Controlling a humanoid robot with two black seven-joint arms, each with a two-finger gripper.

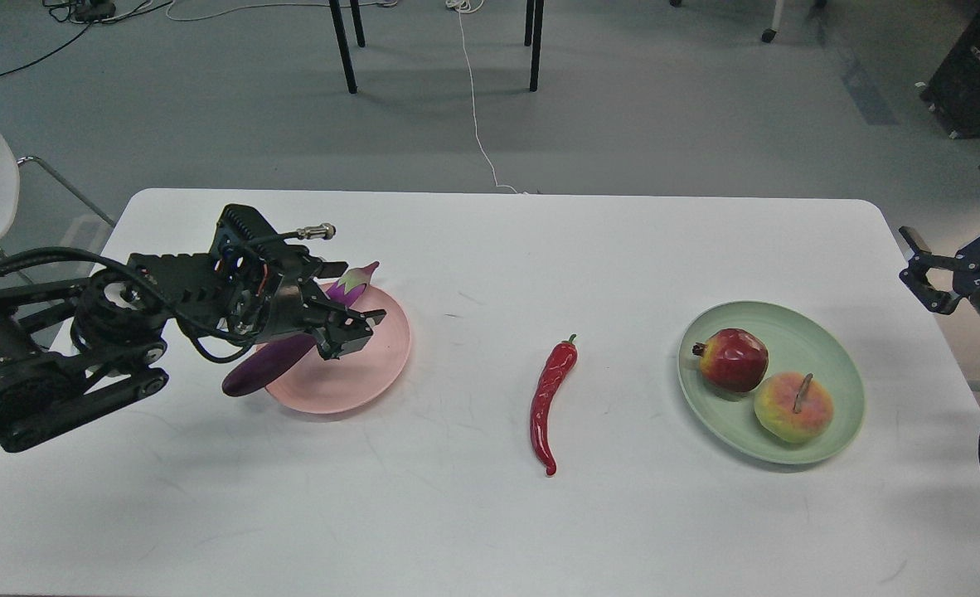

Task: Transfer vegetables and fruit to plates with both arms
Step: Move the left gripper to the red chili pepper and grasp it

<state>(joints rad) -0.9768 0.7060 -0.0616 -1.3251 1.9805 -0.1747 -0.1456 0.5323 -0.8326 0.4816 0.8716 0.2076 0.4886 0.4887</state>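
The left end effector (337, 319) is open and empty above the eggplant (278, 361), which lies released on the pink plate (374, 365); its tail overhangs the rim. Chili pepper (550, 402) lies on the tabletop (473, 514). Right end effector (925, 274) spread, empty

- Bare counter (457, 531) runs along the near edge and around the chili pepper (550, 403).
- The left arm (84, 348) blocks the pink plate (357, 373).
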